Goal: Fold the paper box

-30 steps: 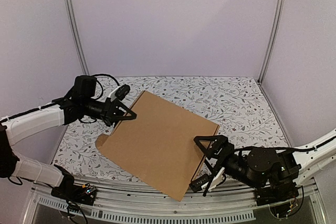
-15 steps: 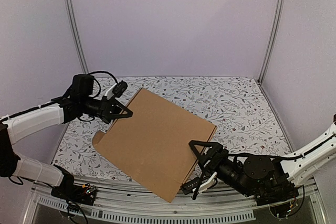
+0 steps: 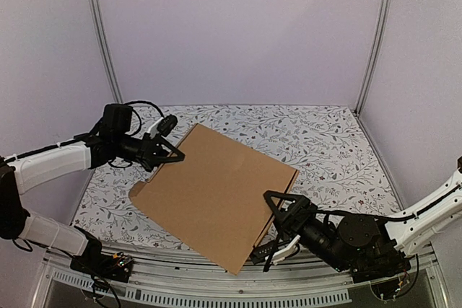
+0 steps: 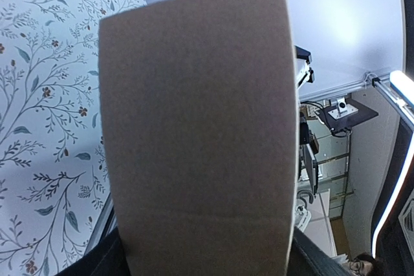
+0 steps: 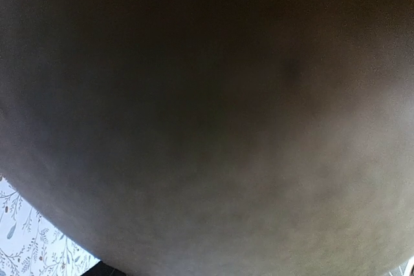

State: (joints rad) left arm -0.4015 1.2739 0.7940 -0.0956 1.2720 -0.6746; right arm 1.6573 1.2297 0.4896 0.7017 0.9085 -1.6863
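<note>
Pale lilac walls [image 3: 238,34] close off three sides, with metal posts [image 3: 99,34] at the far corners, and the table [image 3: 339,142] wears a cloth printed with leafy sprigs. The box is held up above it, closed, plain brown and turned like a diamond. One corner points far, and the near one juts past the table's near edge. It looks almost square from above, so no long axis is plain.

The left pincer [image 3: 175,155] meets the box's far-left edge, so the cardboard runs away from it toward the near right. Its fingers are spread apart on that edge. Its wrist view shows the box [image 4: 194,127] stretching straight out from between them, over the cloth.

The right pincer [image 3: 271,225] faces the opposite, near-right edge. Its fingers are spread, one above the box and one below, with the edge gripped between them. Its wrist view shows only dim cardboard [image 5: 207,95].

Both arms reach their own edges equally well. The right pincer has already closed, so that the two can work the box from opposite sides.
</note>
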